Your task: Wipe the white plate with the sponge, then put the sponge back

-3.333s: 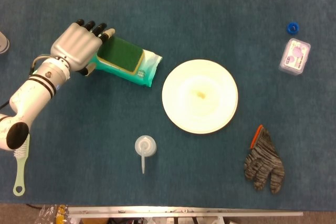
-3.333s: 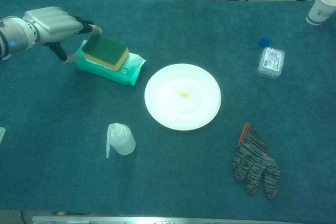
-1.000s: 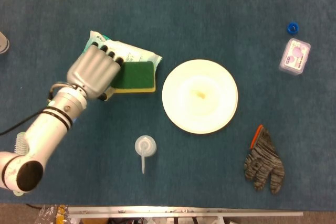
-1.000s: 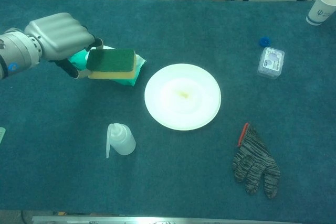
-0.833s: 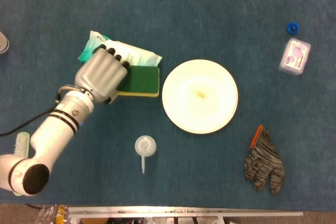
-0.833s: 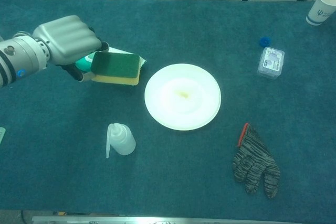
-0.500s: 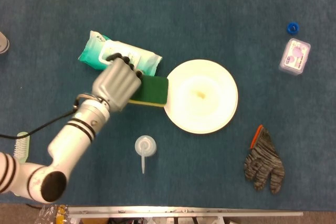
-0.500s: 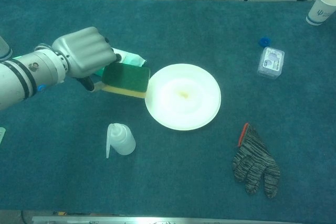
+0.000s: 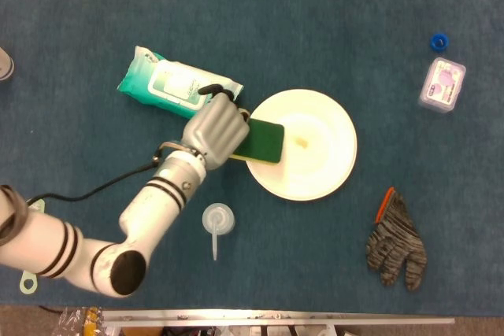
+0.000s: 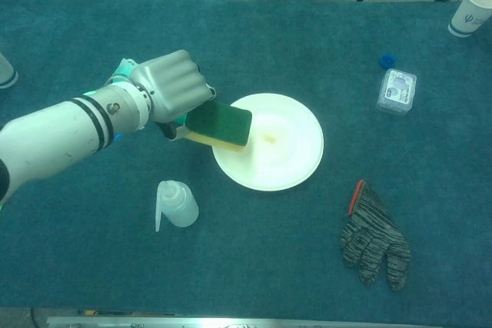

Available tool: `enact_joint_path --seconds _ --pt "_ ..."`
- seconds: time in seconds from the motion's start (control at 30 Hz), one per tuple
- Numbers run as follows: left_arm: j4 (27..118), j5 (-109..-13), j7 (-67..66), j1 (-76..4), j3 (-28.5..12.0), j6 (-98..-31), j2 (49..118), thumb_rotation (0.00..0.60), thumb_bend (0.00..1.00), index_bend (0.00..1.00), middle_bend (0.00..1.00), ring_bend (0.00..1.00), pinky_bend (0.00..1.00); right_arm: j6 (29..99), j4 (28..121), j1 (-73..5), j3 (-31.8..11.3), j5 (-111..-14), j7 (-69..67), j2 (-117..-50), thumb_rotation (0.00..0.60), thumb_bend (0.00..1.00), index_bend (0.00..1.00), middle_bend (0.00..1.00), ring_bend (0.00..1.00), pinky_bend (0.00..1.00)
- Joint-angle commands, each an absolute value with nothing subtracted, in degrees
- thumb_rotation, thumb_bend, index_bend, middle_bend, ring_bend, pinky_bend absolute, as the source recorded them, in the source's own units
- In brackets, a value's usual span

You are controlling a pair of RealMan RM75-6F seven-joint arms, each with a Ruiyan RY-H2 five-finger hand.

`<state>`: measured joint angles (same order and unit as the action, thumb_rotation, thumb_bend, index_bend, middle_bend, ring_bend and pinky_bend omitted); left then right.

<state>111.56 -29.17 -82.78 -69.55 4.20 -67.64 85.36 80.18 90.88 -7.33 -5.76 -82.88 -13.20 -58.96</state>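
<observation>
My left hand [image 9: 214, 131] [image 10: 171, 90] grips a sponge [image 9: 262, 142] [image 10: 221, 124] with a green top and a yellow underside. The sponge hangs over the left part of the white plate [image 9: 315, 155] [image 10: 284, 155], which lies in the middle of the table. A small yellowish spot [image 9: 302, 142] marks the plate's centre, just right of the sponge. I cannot tell whether the sponge touches the plate. My right hand shows in neither view.
A teal wet-wipe pack [image 9: 173, 80] lies left of the plate behind my hand. A small squeeze bottle [image 9: 217, 222] [image 10: 176, 205] lies in front, a striped glove [image 9: 396, 243] [image 10: 374, 240] at front right. A small plastic box [image 9: 442, 84] and a blue cap [image 9: 439, 40] sit far right.
My left hand lifted the sponge off the wet-wipe pack and carried it rightwards. It has gone from the plate's left edge to over the plate's left part.
</observation>
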Motion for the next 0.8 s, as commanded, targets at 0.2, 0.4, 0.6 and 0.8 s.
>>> enact_joint_path --seconds 0.2,0.4,0.6,0.8 --pt "107.6 -27.1 -85.2 -72.6 3.4 -67.5 89.3 0.335 0.36 0.36 0.36 0.28 0.36 80.1 90.1 -7.2 -5.9 -82.4 -13.9 -58.9 0.563 0.21 0.39 0.37 0.31 0.44" --pt "104.4 -26.7 -87.5 -74.2 3.8 -68.4 92.5 0.335 0.36 0.36 0.37 0.28 0.36 80.0 89.3 -7.1 -6.0 -82.1 -14.8 -58.9 0.562 0.21 0.39 0.37 0.31 0.44" --pt "101.3 -26.6 -89.6 -75.1 4.5 -69.4 95.1 0.336 0.36 0.36 0.37 0.28 0.36 80.0 88.8 -6.9 -6.1 -81.8 -15.3 -58.7 0.563 0.20 0.39 0.37 0.31 0.44" --pt "99.6 -24.3 -91.3 -76.0 4.4 -68.8 96.5 0.337 0.36 0.36 0.37 0.28 0.36 80.1 88.3 -6.7 -6.2 -81.5 -15.8 -58.8 0.562 0.21 0.39 0.37 0.31 0.44"
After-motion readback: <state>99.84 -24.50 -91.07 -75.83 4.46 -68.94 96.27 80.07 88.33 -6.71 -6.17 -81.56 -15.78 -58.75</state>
